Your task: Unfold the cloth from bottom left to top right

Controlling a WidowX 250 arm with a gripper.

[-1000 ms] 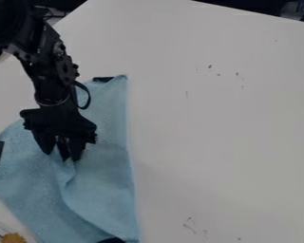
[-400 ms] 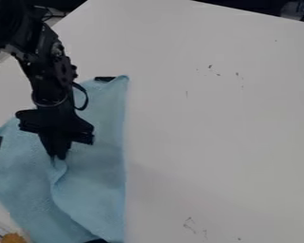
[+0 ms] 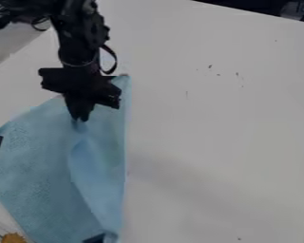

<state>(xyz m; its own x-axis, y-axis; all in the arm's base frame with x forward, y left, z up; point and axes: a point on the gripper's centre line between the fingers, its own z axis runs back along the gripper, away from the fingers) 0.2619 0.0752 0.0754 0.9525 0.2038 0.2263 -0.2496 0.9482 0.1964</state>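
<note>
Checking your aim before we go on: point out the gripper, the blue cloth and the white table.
Gripper (image 3: 81, 118), camera view: midway between its fingertips.
Blue cloth (image 3: 37, 163), camera view: its left part.
White table (image 3: 218, 137), camera view: bare top, toward the right.

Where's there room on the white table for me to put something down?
Lots of bare white tabletop lies between the blue cloth and the picture's right edge, with just small dark marks. The left is crowded: cloth, black arm, and end effector pinching the cloth.

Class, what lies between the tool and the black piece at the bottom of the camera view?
Blue cloth with a long fold lies between the tool and the black piece, as the camera view shows.
</note>
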